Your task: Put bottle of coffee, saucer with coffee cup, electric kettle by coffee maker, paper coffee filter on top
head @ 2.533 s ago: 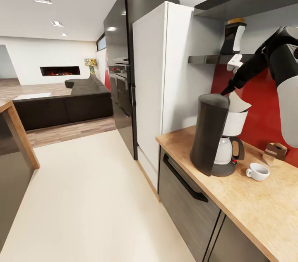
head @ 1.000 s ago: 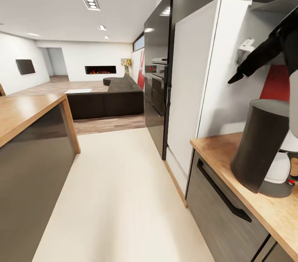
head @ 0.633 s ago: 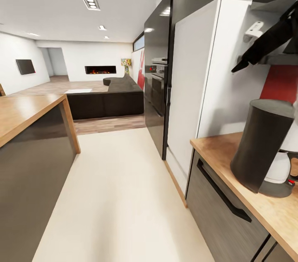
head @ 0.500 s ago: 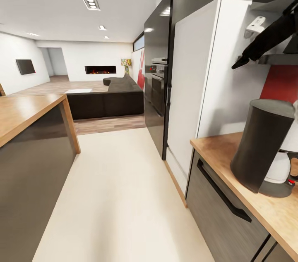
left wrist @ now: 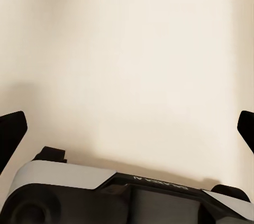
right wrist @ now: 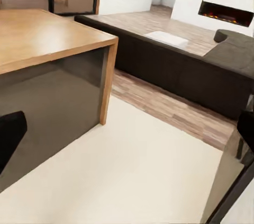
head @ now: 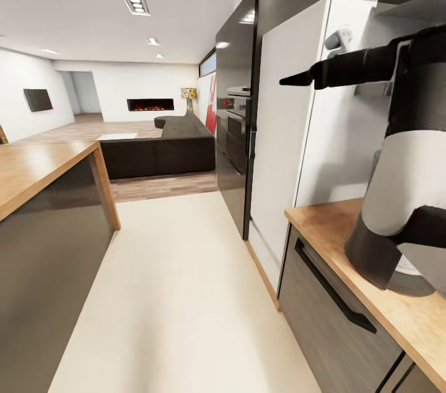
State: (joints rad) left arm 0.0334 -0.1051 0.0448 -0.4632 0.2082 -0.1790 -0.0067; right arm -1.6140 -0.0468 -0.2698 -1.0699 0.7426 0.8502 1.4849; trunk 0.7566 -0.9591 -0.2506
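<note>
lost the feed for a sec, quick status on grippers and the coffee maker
Right gripper level toward fridge, open, empty. Left gripper open over pale floor. Coffee maker on countertop, half hidden behind right arm.

Head view: stands beside the kitchen countertop (head: 328, 219), looks level along the pale floor (head: 179, 294) toward the lounge, with sofa (head: 161, 154) and fireplace (head: 150, 104) far off. The countertop's front edge runs along the near right; the island counter (head: 37, 170) sits at near left.

Right wrist view: looks out and slightly down across the same floor (right wrist: 132, 171), taking in the island counter's corner (right wrist: 108, 41), sofa (right wrist: 211, 70) and fireplace (right wrist: 225, 13). Shares these with the head view.

Left wrist view: looks down on the pale floor from well above it.
</note>
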